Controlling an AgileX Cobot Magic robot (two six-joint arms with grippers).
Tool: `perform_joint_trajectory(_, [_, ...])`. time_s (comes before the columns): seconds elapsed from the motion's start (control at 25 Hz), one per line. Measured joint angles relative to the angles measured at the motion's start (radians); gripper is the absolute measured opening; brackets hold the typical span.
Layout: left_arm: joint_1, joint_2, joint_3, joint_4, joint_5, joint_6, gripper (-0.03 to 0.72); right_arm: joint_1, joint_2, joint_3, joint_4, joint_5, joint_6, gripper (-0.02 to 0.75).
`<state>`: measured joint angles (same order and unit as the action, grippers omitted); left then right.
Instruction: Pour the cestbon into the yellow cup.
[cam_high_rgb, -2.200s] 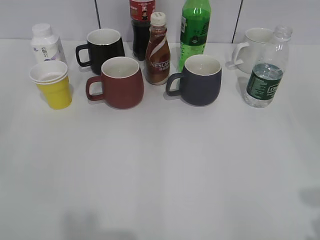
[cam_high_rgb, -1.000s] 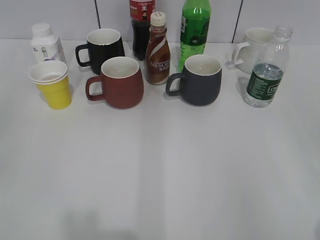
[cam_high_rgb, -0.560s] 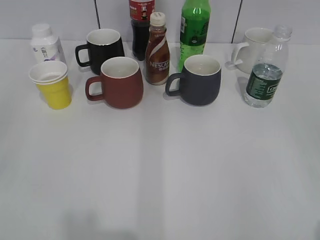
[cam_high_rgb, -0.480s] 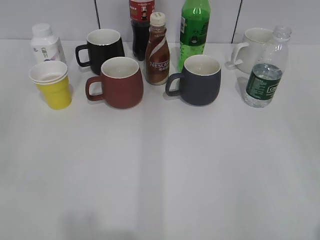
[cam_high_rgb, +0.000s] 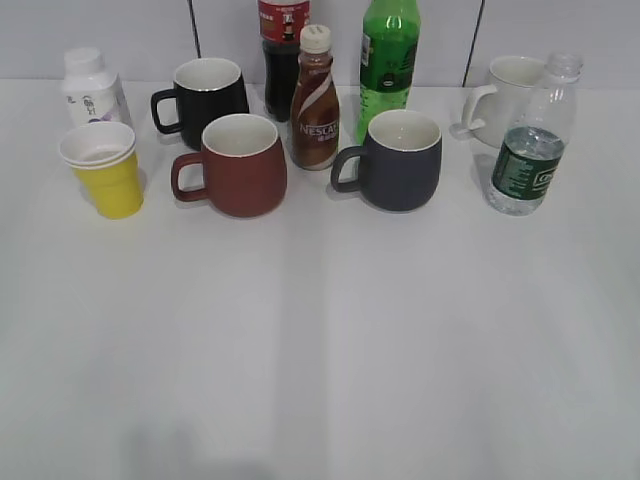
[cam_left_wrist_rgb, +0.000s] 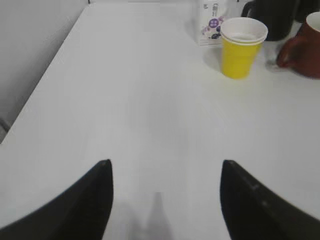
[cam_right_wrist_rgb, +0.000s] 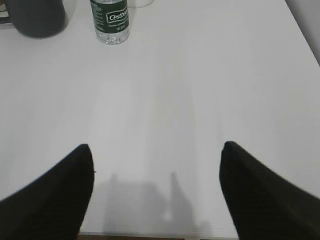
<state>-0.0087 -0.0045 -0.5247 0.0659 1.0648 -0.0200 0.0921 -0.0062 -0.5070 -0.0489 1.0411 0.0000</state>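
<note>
The cestbon bottle (cam_high_rgb: 533, 140) stands upright at the right of the table, clear with a dark green label, no cap; its lower part also shows in the right wrist view (cam_right_wrist_rgb: 110, 20). The yellow cup (cam_high_rgb: 104, 170) stands at the far left, upright; it also shows in the left wrist view (cam_left_wrist_rgb: 242, 47). My left gripper (cam_left_wrist_rgb: 165, 170) is open and empty, well short of the cup. My right gripper (cam_right_wrist_rgb: 157, 150) is open and empty near the table's front edge, far from the bottle. Neither gripper shows in the exterior view.
Between cup and bottle stand a red-brown mug (cam_high_rgb: 236, 165), black mug (cam_high_rgb: 204, 98), dark grey mug (cam_high_rgb: 396, 160), Nescafe bottle (cam_high_rgb: 315, 100), bright green bottle (cam_high_rgb: 388, 60), cola bottle (cam_high_rgb: 284, 50). A white mug (cam_high_rgb: 508, 92) stands behind the cestbon, a white bottle (cam_high_rgb: 90, 88) behind the cup.
A faint shadow at the lower right edge of the table 2.2 s ago has gone. The objects have not moved.
</note>
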Motion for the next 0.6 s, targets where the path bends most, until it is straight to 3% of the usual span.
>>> perform_joint_trajectory(0.6, [-0.002, -0.002, 0.0, 0.001, 0.0, 0.0, 0.509, -0.002, 0.0, 0.001, 0.0, 0.0, 0.0, 0.588])
